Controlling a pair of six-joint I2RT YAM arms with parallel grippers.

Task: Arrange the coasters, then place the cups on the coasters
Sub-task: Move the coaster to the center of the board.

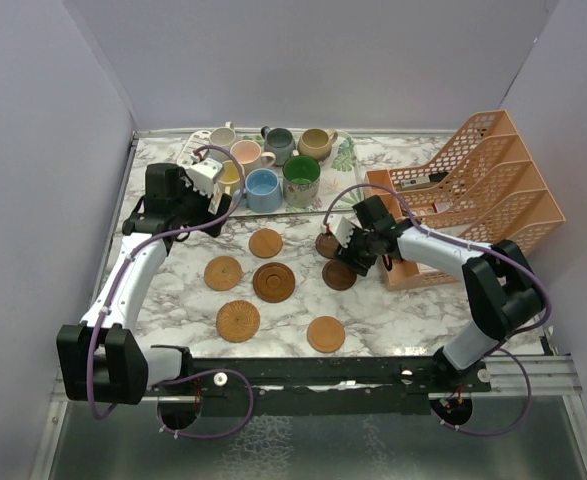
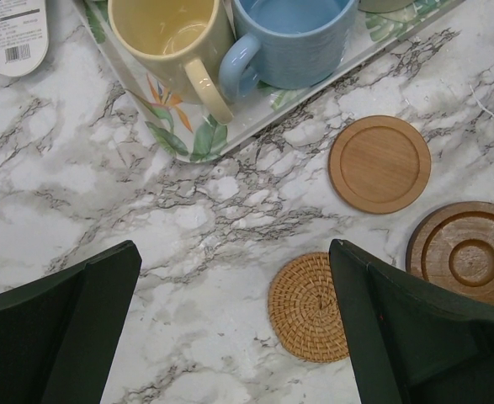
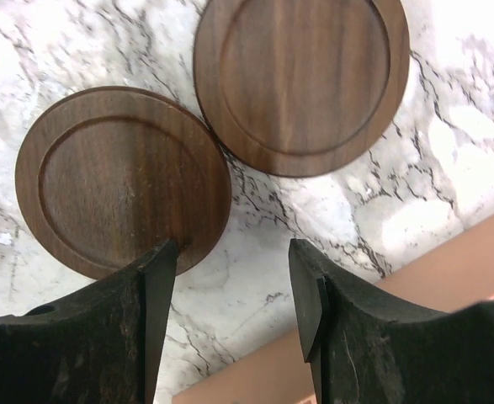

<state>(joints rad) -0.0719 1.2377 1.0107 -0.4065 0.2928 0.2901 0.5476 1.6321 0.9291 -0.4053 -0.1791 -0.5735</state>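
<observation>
Seven coasters lie on the marble: light wood (image 1: pixel 265 243), woven (image 1: pixel 223 273), ringed dark (image 1: pixel 273 282), woven (image 1: pixel 238 321), tan (image 1: pixel 325 334) and two dark wood discs (image 1: pixel 339 274) (image 1: pixel 326 243). The cups stand on the leaf tray (image 1: pixel 345 150), among them yellow (image 2: pixel 167 38) and light blue (image 2: pixel 293 38). My left gripper (image 2: pixel 234 248) hangs open over bare marble, with the woven coaster (image 2: pixel 310 307) beside its right finger. My right gripper (image 3: pixel 232 246) is open and low next to the dark coasters (image 3: pixel 122 181) (image 3: pixel 301 80). Its left finger overlaps the nearer disc's edge, and nothing sits between the jaws.
An orange mesh file rack (image 1: pixel 468 195) stands at the right, its base (image 3: pixel 448 261) just beside my right gripper. A white labelled packet (image 2: pixel 11 34) lies left of the tray. Grey walls close the table on three sides.
</observation>
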